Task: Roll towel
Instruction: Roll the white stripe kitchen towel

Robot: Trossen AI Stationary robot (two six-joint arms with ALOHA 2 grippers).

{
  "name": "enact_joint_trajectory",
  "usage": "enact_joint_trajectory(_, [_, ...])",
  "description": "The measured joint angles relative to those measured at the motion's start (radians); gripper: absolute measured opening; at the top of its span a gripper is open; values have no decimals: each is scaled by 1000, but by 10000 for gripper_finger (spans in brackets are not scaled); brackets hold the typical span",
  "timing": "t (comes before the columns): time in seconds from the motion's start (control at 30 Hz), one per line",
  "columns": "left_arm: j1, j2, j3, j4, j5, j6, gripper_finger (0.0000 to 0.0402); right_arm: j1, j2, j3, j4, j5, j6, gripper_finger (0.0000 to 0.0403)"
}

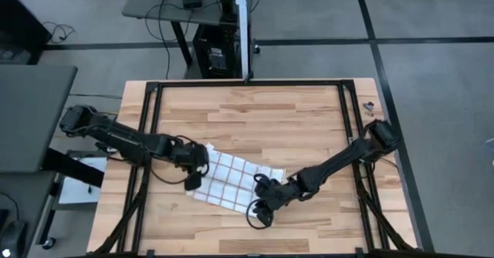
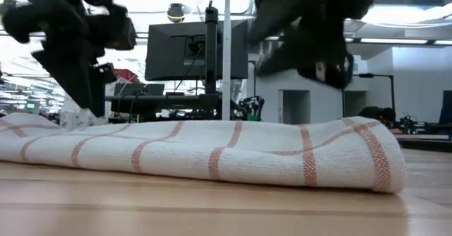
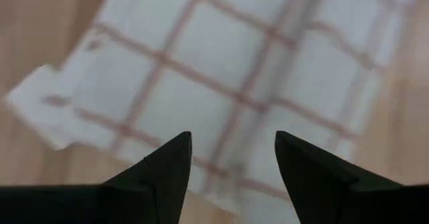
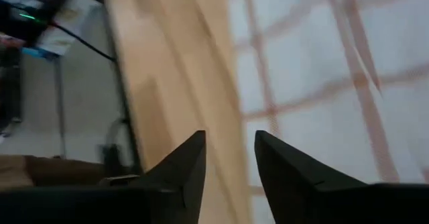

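The towel, white with a grid of reddish-brown lines, lies slantwise on the wooden table near its front middle. In the low view the towel is a low, flattened bundle of several layers with a rounded fold at its right end. My left gripper hovers open over the towel's left end, and its wrist view shows the cloth below the spread fingers. My right gripper stands open just off the towel's near right corner, over bare wood beside the cloth's edge.
A black metal frame runs around the table, with a white upright post at the far middle. Bare wood lies beyond the towel toward the far edge. A monitor and desks stand in the room behind.
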Motion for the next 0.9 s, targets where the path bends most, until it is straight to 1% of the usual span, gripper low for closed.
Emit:
enact_joint_trajectory(0.07, [19, 0, -21, 22, -3, -9, 201, 7, 27, 2, 48, -7, 23, 123])
enact_joint_trajectory(0.17, [26, 0, -60, 54, -2, -57, 201, 22, 57, 3, 59, -10, 33, 123])
enact_joint_trajectory(0.33, [-5, 0, -116, 107, 16, -203, 201, 34, 69, 2, -64, -27, 43, 123])
enact_joint_trajectory(0.5, [-58, 0, -122, 129, 18, -343, 201, 33, 65, 5, -177, -135, -49, 122])
enact_joint_trajectory(0.67, [-134, 0, -123, 209, 19, -506, 201, 40, 64, 5, -178, -271, -136, 122])
enact_joint_trajectory(0.8, [-158, 0, -99, 224, 23, -534, 201, 53, 33, 1, -189, -308, -156, 122])
enact_joint_trajectory(0.9, [-137, -7, -32, 227, 21, -462, 201, 53, -35, 1, -176, -309, -157, 122])
